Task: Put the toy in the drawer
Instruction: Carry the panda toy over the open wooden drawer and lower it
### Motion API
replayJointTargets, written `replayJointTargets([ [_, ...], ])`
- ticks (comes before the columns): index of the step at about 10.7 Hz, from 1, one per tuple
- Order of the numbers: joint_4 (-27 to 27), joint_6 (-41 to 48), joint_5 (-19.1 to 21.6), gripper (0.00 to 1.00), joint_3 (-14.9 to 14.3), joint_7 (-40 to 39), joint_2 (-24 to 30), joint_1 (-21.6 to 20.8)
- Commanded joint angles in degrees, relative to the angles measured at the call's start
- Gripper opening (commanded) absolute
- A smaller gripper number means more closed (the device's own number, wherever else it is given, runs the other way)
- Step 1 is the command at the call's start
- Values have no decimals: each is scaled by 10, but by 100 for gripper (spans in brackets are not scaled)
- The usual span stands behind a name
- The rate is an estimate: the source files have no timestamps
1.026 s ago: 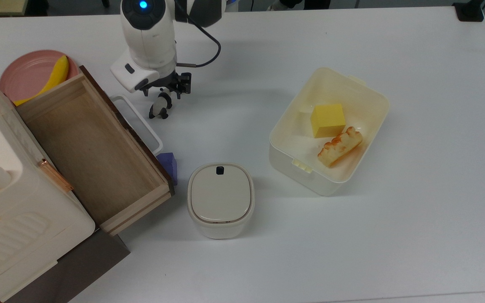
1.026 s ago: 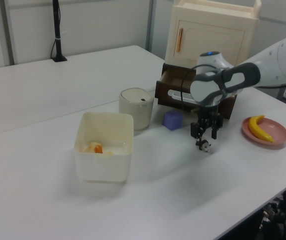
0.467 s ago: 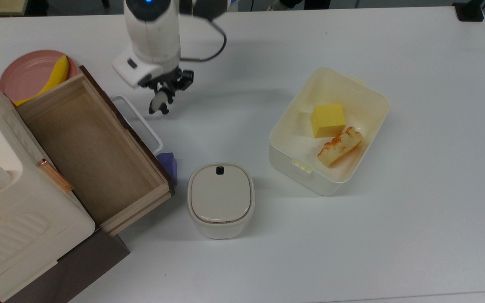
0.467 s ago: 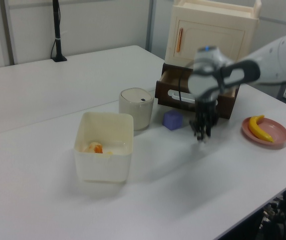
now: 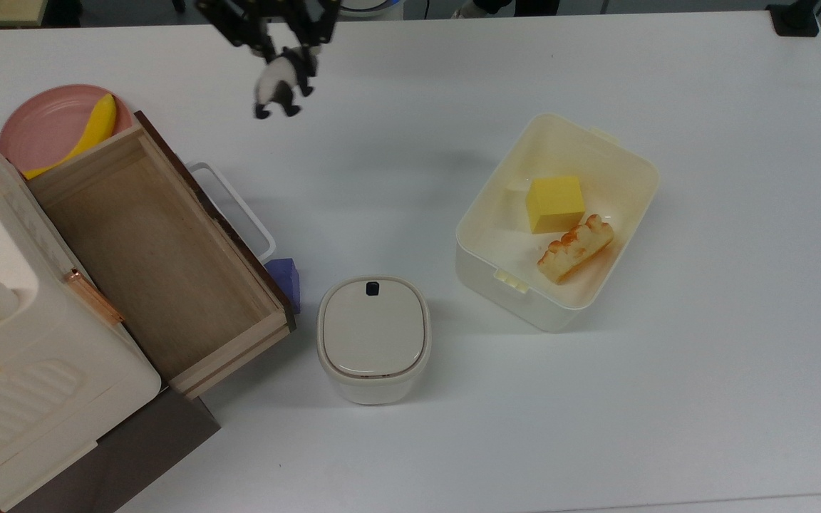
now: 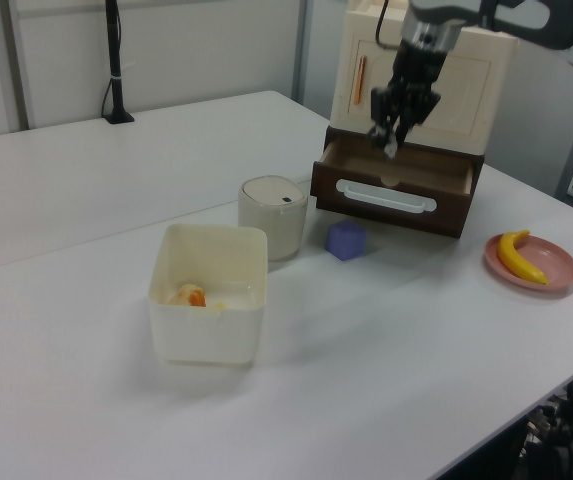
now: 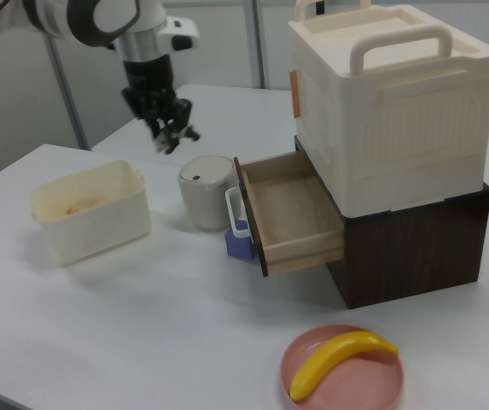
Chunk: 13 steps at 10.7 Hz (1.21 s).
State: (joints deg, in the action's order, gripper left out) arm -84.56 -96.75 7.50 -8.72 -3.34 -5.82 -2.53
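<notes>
The toy (image 5: 280,80) hangs high above the counter (image 5: 453,427), pinched by the gripper (image 5: 282,51) at its upper part only, and not yet over the drawer (image 5: 154,249). With such a small hold it may slip or swing. The drawer is open and empty, so there is room inside. Its front panel (image 5: 214,221) and handle (image 5: 236,206) lie between, and the cabinet (image 7: 389,102) stands close behind, so a low path could hit them.
</notes>
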Motion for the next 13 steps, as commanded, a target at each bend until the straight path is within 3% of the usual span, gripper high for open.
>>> replayJointTargets([
  [1,5,-200,23,0,-47,-24,-44,31],
  [4,-40,-285,9,0,-78,-68,-103,38],
  [8,-45,-285,-7,0,-83,-85,-153,45],
  [9,-43,-285,-7,16,-84,-84,-161,45],
  [10,-41,-286,-7,67,-84,-80,-165,45],
  [11,-39,-284,-7,100,-85,-77,-165,45],
  [13,-27,-274,-6,100,-86,-59,-142,39],
])
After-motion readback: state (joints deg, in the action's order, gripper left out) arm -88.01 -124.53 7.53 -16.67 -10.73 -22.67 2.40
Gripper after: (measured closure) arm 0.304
